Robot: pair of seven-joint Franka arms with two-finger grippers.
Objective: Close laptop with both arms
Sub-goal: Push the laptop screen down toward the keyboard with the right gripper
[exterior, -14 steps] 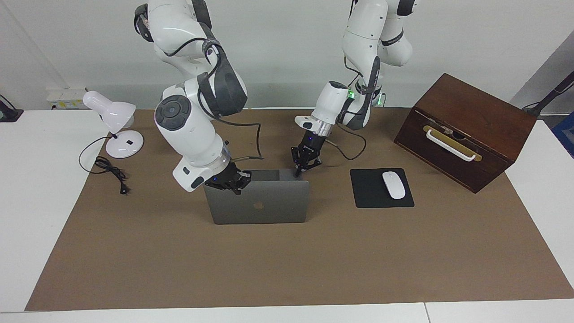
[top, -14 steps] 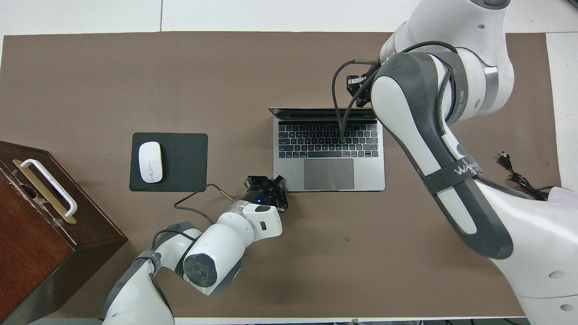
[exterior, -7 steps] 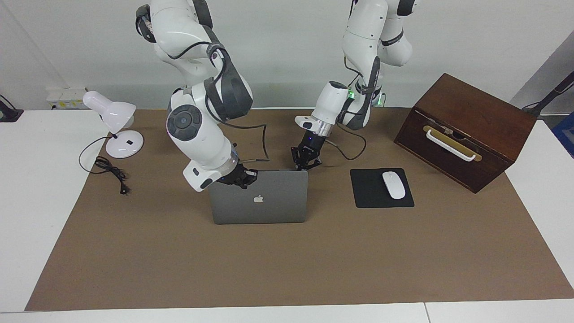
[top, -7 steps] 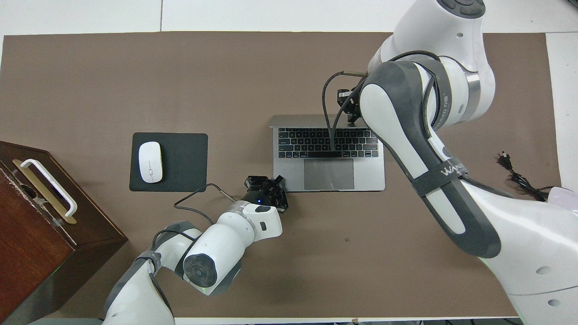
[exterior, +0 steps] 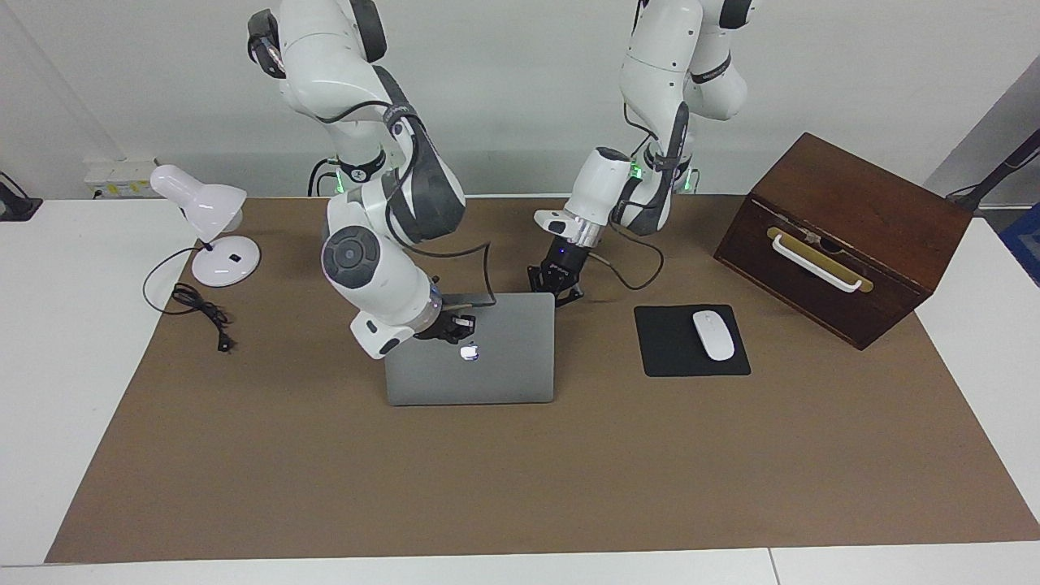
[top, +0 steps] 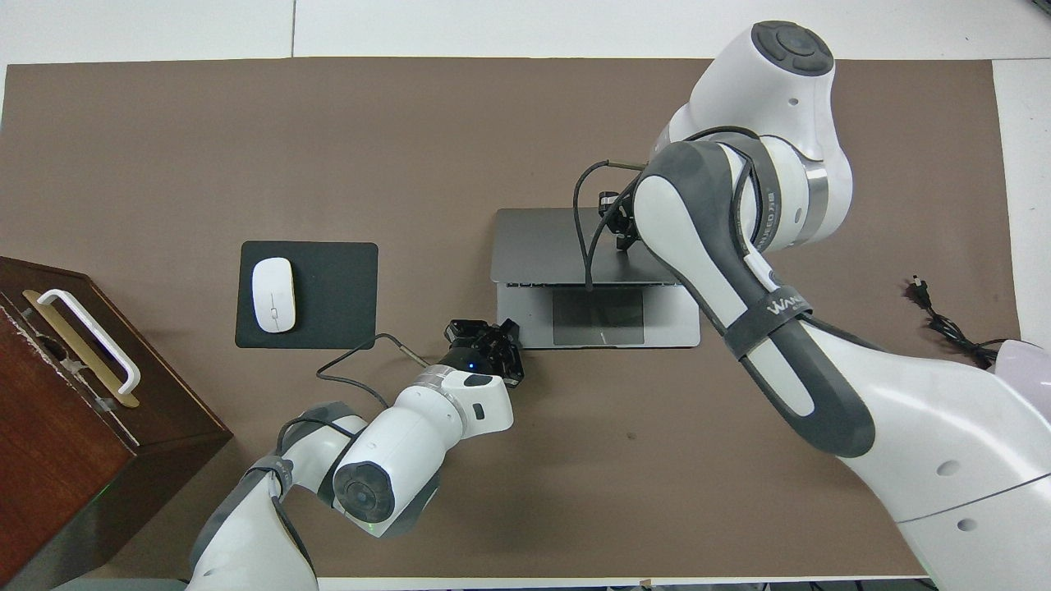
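The silver-grey laptop [exterior: 504, 366] stands mid-table with its lid tilted low over the keyboard deck, still partly open. In the overhead view the lid [top: 534, 246] covers the keys and only the trackpad strip [top: 598, 316] shows. My right gripper [exterior: 455, 327] rests on the lid's outer face beside the apple logo [exterior: 469, 352], and it also shows in the overhead view [top: 617, 230]. My left gripper [exterior: 555, 291] is down at the deck's corner nearest the robots, toward the left arm's end, seen from above [top: 486, 338].
A black mousepad [exterior: 674, 361] with a white mouse [exterior: 712, 334] lies beside the laptop toward the left arm's end. A brown wooden box [exterior: 845, 236] with a white handle stands past it. A white desk lamp [exterior: 203, 219] and its cord [exterior: 199, 313] sit at the right arm's end.
My right gripper has pushed the lid from about upright down toward the robots, so it now hangs low over the keyboard. The left gripper has stayed at the deck's corner.
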